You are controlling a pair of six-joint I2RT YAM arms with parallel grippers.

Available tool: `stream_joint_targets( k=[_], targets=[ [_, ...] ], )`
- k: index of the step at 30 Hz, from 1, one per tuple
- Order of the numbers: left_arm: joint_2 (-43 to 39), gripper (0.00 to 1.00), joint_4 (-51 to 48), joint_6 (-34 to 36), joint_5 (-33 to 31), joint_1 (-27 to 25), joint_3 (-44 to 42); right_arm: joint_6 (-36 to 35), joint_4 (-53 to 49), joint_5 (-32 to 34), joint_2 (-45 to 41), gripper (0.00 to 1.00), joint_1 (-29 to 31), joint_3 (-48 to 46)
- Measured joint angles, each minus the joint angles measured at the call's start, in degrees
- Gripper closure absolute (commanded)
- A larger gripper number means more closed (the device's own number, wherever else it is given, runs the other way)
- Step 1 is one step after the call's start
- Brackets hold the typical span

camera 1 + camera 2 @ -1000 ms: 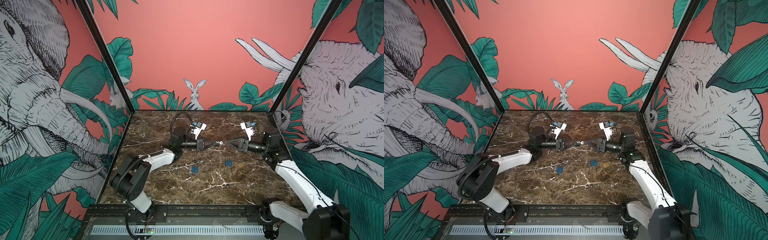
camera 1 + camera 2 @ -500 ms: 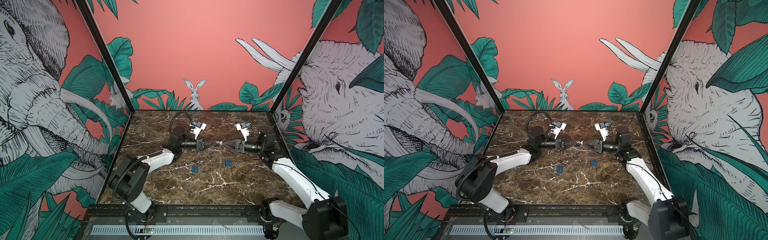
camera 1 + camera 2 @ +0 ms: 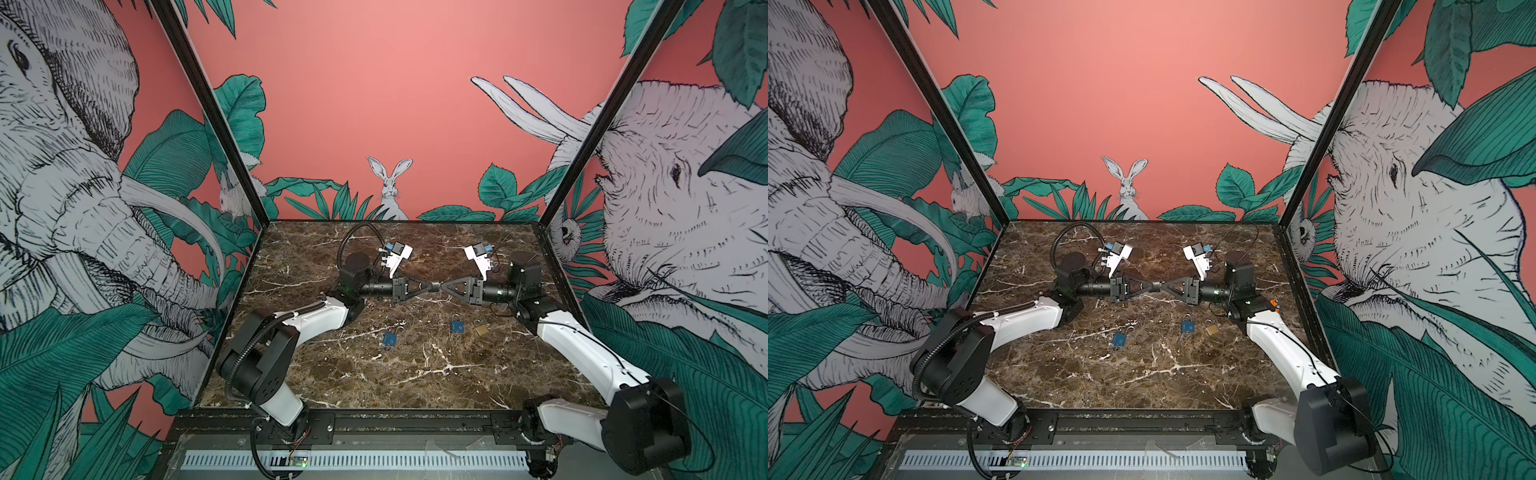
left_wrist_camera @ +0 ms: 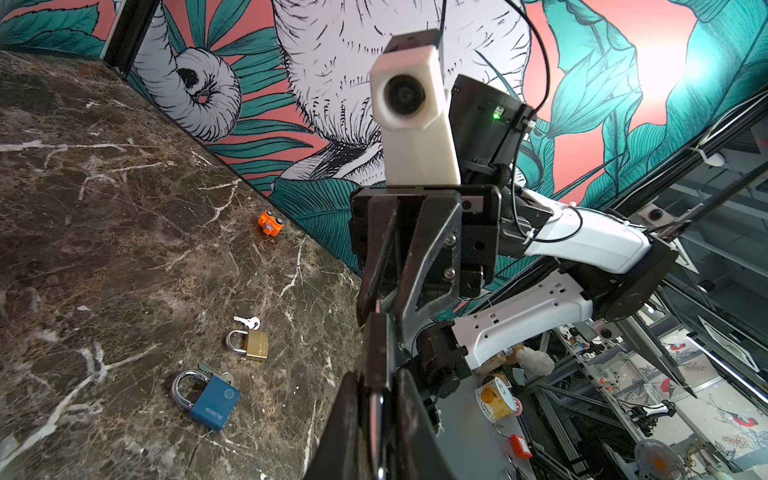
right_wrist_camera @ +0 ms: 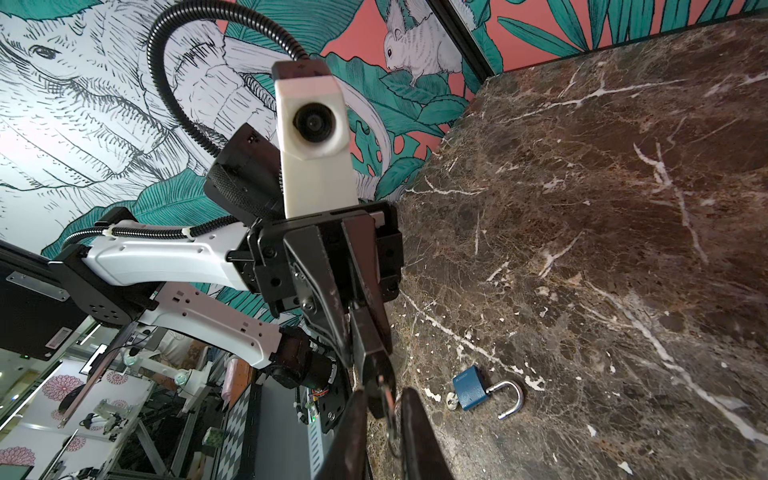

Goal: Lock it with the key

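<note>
On the brown marble table nearest you lay a blue padlock, a second blue padlock and a brass padlock, all clear of the arms. Above mid-table your left claw was clenched on a dark lock. You held it level, its long axis running side to side toward your right claw, which looked pinched onto its other end. Behind stood the pink jungle wall.

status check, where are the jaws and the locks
Left gripper shut on a thin metal piece, likely the key. Right gripper closed on its far end. Open blue padlock lies untouched below. Nothing in the way.
</note>
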Motion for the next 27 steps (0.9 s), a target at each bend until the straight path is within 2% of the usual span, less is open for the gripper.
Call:
stream_joint_targets(
  k=[10,15,27],
  targets=[
    [0.00,1.00,0.81,0.04,0.07,0.00,0.00,2.27,3.23,-0.94,0.33,0.90,-0.02,-0.66],
    [0.00,1.00,0.74,0.04,0.37,0.00,0.00,4.61,6.10,-2.45,0.94,1.00,-0.07,-1.84],
    [0.00,1.00,0.31,1.38,0.13,0.00,-0.11,6.58,10.10,-3.78,0.81,1.00,-0.81,-3.93]
  ],
)
